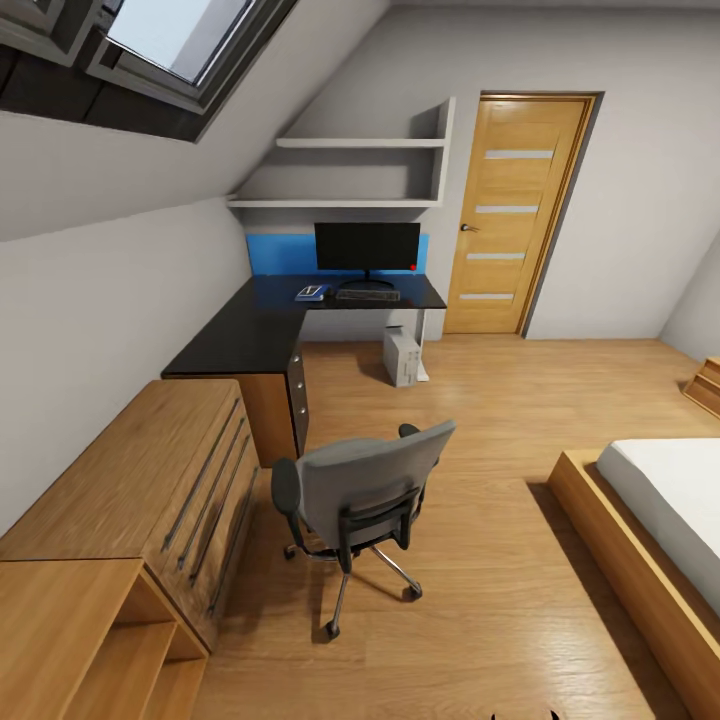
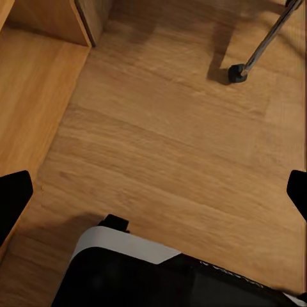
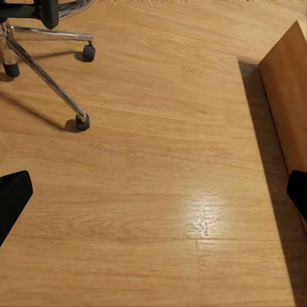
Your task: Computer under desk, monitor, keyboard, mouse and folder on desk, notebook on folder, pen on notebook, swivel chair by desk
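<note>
Desk (image 1: pixel 250 335) in the far corner, an L of glossy black under the sloping ceiling, its drawer unit (image 1: pixel 297 397) facing the room. On the far wing stands the monitor (image 1: pixel 367 247), screen dark, with the keyboard (image 1: pixel 367 294) just in front of its stand and something small and blue, too small to identify, lying just beside the keyboard on the side away from the door (image 1: pixel 515 215). The computer (image 1: pixel 401 356) sits on the floor (image 1: pixel 480 560) beneath that wing, near the white leg. The swivel chair (image 1: pixel 362 492) stands well apart from the desk, out on the open boards, its grey back turned this way; whatever lies on its seat is hidden. A light wood dresser (image 1: pixel 140 480) runs along the wall beside the desk, and a bed (image 1: pixel 660 520) fills the opposite side.

The left hand (image 2: pixel 153 188) hangs over bare floor with its fingers (image 2: pixel 14 198) spread wide, holding nothing, one chair castor (image 2: pixel 237 73) ahead of it. The right hand (image 3: pixel 153 192) is likewise spread and empty above the boards, the chrome chair base (image 3: pixel 41 70) nearby.
</note>
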`<state>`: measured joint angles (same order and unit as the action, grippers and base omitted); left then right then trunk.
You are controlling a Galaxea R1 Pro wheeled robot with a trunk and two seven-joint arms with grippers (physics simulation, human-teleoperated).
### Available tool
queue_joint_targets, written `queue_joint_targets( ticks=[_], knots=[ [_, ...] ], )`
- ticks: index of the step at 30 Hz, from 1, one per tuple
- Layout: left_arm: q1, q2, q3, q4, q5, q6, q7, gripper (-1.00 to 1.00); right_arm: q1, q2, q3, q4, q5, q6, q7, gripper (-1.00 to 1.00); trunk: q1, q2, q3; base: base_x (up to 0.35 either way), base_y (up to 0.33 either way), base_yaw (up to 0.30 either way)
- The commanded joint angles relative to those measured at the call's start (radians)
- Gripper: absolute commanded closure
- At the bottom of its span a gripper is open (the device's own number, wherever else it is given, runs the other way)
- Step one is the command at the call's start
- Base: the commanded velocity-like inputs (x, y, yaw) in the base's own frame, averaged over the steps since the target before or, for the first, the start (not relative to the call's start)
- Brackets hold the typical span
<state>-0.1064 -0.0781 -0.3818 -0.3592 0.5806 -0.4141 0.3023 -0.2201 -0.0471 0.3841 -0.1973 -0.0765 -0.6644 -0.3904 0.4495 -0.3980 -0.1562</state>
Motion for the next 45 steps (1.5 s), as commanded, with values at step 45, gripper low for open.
queue_joint_targets(
  ticks=[45],
  knots=[
    [-0.001, 0.016, -0.072, -0.027, 0.016, 0.027, 0.012, -1.00, -0.001, 0.004, 0.015, 0.001, -0.002, -0.003, -0.004, -1.00, 0.169, -0.310, -0.140, 0.000, 0.000, 0.000]
  ],
)
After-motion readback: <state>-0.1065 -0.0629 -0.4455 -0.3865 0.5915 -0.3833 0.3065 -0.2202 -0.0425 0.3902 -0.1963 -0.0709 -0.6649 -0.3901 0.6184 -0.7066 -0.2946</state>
